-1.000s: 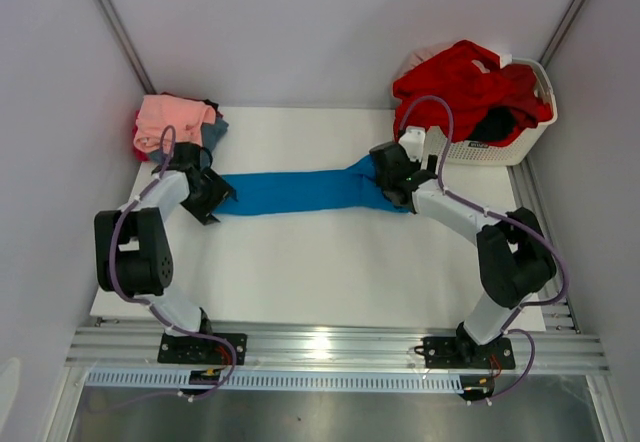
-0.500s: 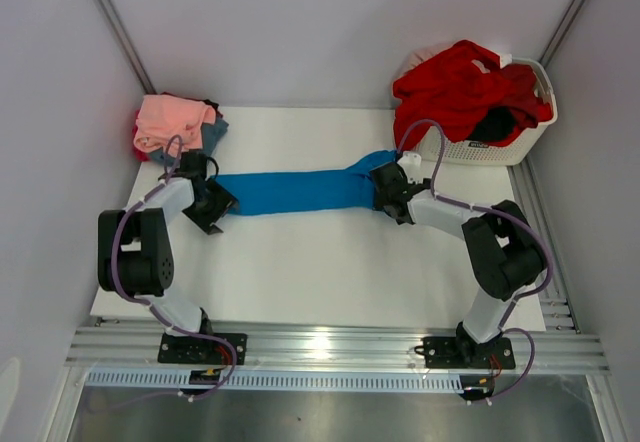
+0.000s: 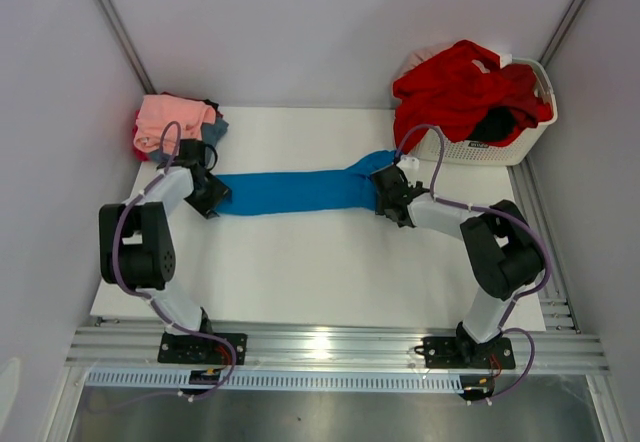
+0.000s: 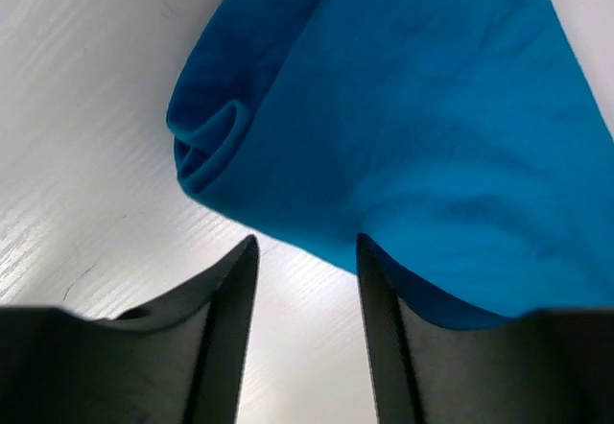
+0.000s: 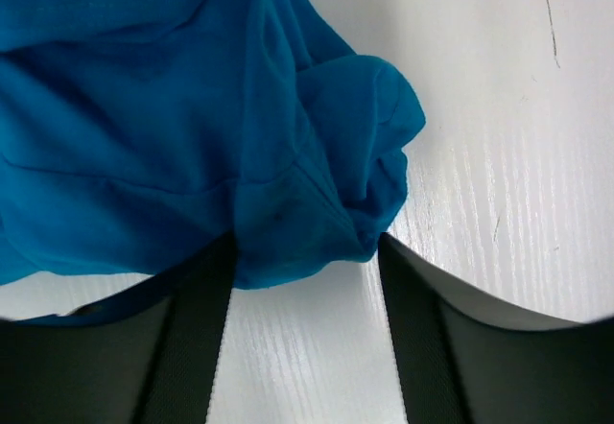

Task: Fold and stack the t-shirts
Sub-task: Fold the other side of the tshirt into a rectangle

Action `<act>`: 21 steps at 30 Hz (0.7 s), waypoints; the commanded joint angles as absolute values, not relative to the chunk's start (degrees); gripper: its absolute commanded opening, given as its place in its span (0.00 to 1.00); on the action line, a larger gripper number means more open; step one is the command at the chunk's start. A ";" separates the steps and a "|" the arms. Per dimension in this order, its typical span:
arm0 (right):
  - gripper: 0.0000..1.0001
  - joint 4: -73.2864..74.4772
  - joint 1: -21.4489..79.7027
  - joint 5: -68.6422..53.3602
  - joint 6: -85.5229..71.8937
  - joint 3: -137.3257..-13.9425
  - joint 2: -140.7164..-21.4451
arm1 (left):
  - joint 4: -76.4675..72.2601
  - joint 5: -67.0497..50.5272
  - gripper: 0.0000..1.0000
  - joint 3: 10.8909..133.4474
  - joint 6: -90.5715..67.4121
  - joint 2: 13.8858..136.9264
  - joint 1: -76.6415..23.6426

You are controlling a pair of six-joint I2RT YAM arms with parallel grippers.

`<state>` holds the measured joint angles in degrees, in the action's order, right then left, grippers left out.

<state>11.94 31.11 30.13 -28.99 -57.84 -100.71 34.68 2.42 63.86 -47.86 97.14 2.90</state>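
A bright blue t-shirt (image 3: 295, 190) lies folded into a long strip across the white table (image 3: 320, 272). My left gripper (image 3: 212, 194) is low at the strip's left end. In the left wrist view the left gripper (image 4: 305, 244) is open, bare table shows between its fingers (image 4: 225, 338), and the blue cloth (image 4: 413, 136) starts just ahead and overlaps the right finger. My right gripper (image 3: 383, 194) is at the strip's right end. In the right wrist view the right gripper (image 5: 307, 247) is open, with the bunched end of the shirt (image 5: 144, 127) reaching between its fingertips.
Folded t-shirts, salmon pink on top (image 3: 172, 120), are stacked at the back left corner. A white slatted basket (image 3: 500, 150) at the back right holds red (image 3: 465, 87) and black (image 3: 495, 124) cloth. Walls close in behind and at both sides.
Both grippers have narrowed their jaws. The right gripper has come down and towards the front onto the shirt's right end. The left gripper has shifted slightly towards the back.
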 commanded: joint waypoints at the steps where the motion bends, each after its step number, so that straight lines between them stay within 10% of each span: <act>1: 0.60 10.20 31.03 29.00 -29.88 -56.61 -98.88 | 37.09 5.10 0.46 67.76 -47.90 99.84 2.64; 9: 0.14 10.46 31.03 30.41 -29.10 -56.78 -98.70 | 38.41 4.57 0.01 70.31 -47.37 103.01 2.72; 21: 0.00 16.61 30.32 40.68 -29.27 -58.36 -98.70 | 39.81 6.42 0.01 70.58 -46.41 101.96 4.83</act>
<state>13.06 31.09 33.74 -28.67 -56.73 -100.57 38.70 4.27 68.51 -47.51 103.11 3.40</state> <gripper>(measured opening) 0.009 0.012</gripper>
